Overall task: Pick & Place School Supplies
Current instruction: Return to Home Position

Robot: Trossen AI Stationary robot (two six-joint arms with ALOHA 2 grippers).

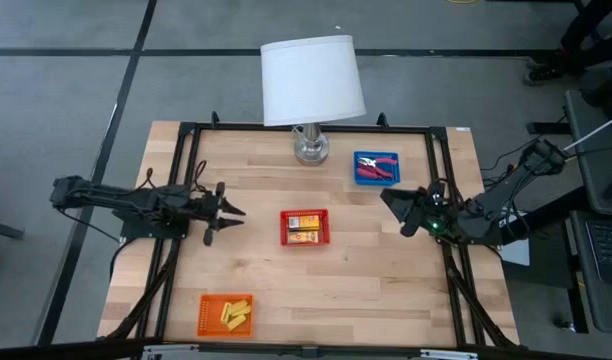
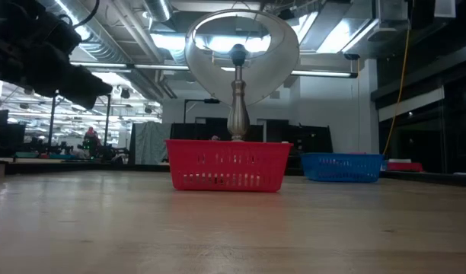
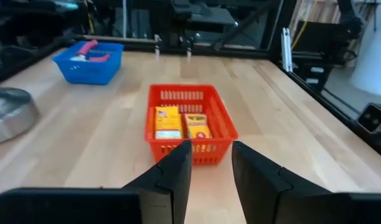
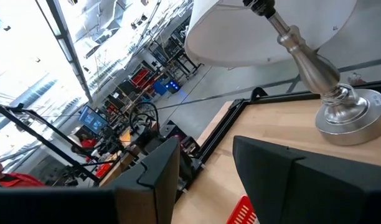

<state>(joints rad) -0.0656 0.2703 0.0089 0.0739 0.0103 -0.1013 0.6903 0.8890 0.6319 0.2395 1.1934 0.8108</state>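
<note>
Orange-yellow pieces [image 3: 169,122] ahead of left claw [image 3: 210,149]

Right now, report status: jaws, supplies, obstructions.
Both jaws open, empty, at table sides. Erasers in orange tray, crayon boxes in red tray, scissors in blue tray. Lamp behind, apart.

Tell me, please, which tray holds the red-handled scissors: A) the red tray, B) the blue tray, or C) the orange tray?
B: the high view shows the scissors lying inside the blue tray at the table's far right.
</note>
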